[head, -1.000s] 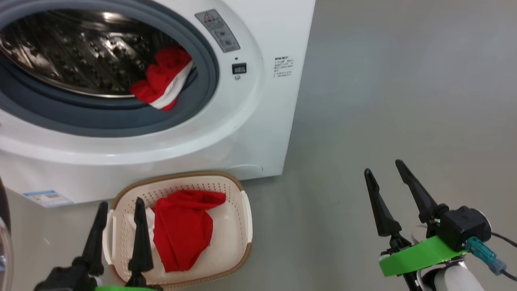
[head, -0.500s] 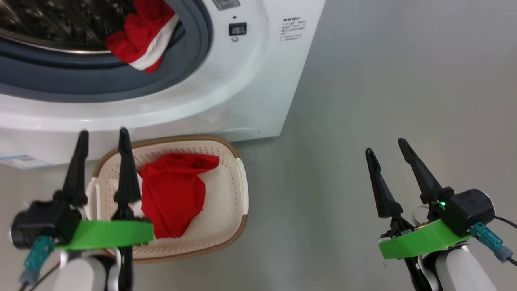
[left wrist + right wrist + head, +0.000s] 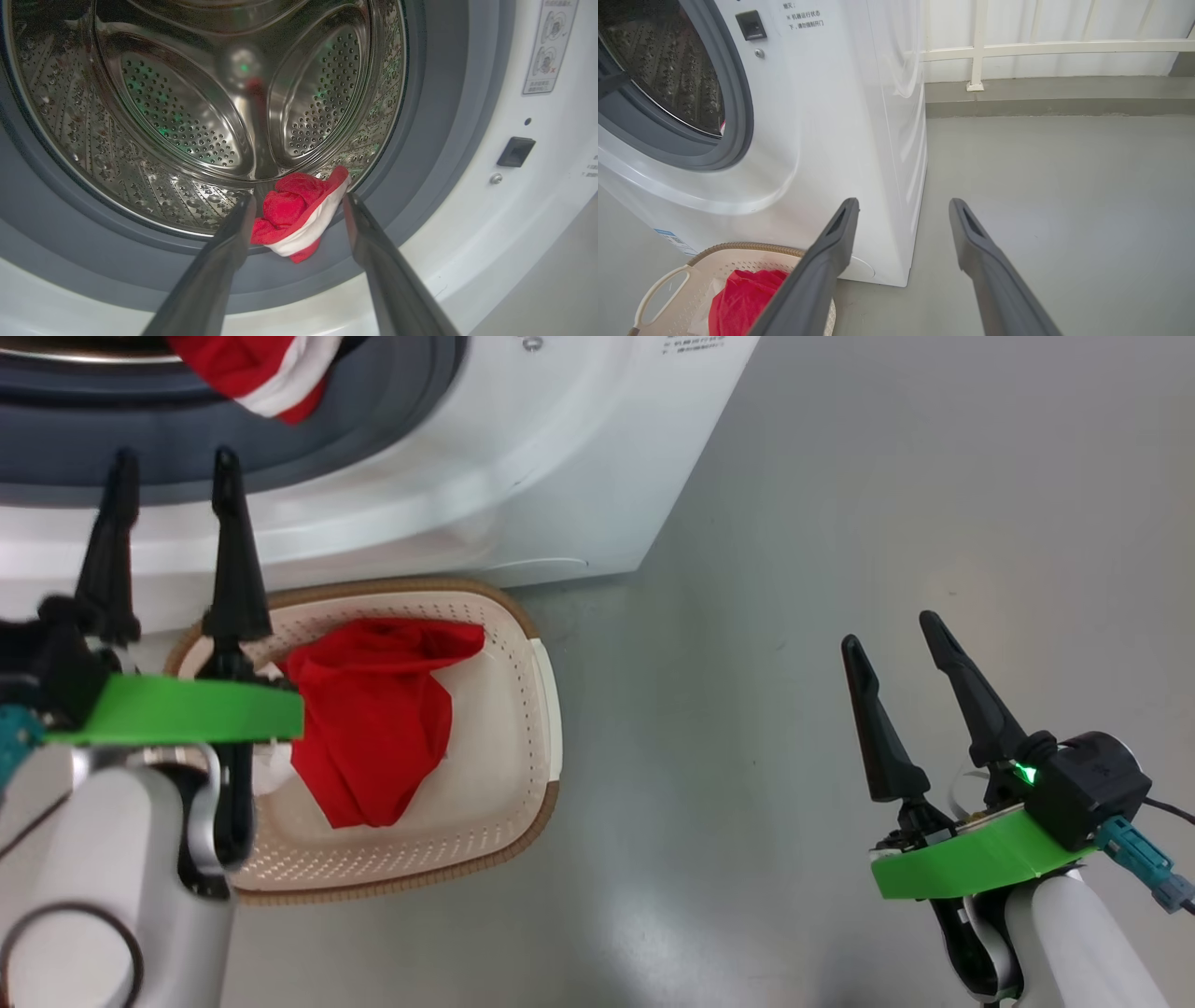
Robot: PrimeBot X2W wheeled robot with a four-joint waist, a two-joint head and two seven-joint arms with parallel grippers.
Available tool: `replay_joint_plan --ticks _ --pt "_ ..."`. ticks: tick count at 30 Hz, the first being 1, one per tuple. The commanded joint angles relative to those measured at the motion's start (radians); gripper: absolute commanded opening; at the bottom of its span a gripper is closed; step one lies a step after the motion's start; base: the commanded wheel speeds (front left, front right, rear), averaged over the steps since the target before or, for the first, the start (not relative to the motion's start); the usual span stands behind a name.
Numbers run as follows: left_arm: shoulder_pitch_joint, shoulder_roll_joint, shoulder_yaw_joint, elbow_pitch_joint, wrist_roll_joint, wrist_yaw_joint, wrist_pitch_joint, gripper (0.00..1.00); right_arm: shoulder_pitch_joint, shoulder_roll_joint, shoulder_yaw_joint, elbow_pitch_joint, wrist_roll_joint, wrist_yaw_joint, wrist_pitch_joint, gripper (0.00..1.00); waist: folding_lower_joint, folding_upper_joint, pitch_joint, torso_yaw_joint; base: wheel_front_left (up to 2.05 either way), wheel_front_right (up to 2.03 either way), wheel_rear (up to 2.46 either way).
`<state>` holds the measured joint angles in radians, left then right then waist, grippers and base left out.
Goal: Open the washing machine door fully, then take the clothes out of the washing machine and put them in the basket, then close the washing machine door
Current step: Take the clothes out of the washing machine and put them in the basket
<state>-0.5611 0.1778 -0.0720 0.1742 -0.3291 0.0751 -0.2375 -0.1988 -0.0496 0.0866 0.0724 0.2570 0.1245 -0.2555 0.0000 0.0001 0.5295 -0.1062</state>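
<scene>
The white washing machine [image 3: 485,476] has its drum mouth uncovered; the washing machine door is out of view. One piece of the clothes, red with a white band [image 3: 299,219], hangs over the grey gasket at the drum's lower lip [image 3: 252,373]. My left gripper [image 3: 173,462] is open and points at it, its fingers [image 3: 224,261] framing the garment without touching [image 3: 300,199]. A red garment [image 3: 373,709] lies in the cream basket [image 3: 546,709] on the floor before the machine. My right gripper [image 3: 889,630] hangs open and empty over bare floor to the right [image 3: 903,203].
Grey floor [image 3: 840,523] stretches to the right of the machine. In the right wrist view a white railing [image 3: 976,46] on a low kerb stands behind it. The basket's handles are at its left and right ends, and a blue label [image 3: 672,238] sits low on the machine's front.
The head camera has tilted down, so the whole picture has shifted. My left gripper has moved from over the basket toward the drum mouth. The right gripper has moved lower.
</scene>
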Motion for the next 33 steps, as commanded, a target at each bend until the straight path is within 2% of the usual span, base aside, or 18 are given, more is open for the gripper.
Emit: replay_joint_plan --ticks 1,9,21,27,33 --pt "-0.037 0.036 0.030 -0.002 -0.009 -0.014 0.008 1.00 -0.010 -0.001 0.030 -0.026 0.014 0.006 -0.006 1.00 0.0000 -0.0001 0.024 -0.004 0.00 0.00 0.00" --pt "-0.198 0.061 0.021 0.132 -0.037 -0.060 0.040 1.00 -0.026 -0.001 0.056 -0.006 0.026 0.006 -0.006 1.00 0.0000 -0.0001 0.060 -0.007 0.00 0.00 0.00" --pt "-0.471 0.036 -0.003 0.373 -0.110 -0.134 0.121 1.00 -0.049 -0.001 0.061 -0.009 0.029 0.006 -0.006 1.00 0.0000 -0.0001 0.108 -0.010 0.00 0.00 0.00" --pt "-0.574 0.041 -0.024 0.487 -0.158 -0.170 0.244 1.00 -0.058 -0.001 0.057 -0.014 0.030 0.006 -0.006 1.00 0.0000 -0.0001 0.126 -0.018 0.00 0.00 0.00" --pt "-0.621 0.051 -0.042 0.562 -0.192 -0.184 0.357 1.00 -0.061 -0.001 0.057 -0.016 0.032 0.006 -0.006 1.00 0.0000 -0.0001 0.128 -0.026 0.00 0.00 0.00"
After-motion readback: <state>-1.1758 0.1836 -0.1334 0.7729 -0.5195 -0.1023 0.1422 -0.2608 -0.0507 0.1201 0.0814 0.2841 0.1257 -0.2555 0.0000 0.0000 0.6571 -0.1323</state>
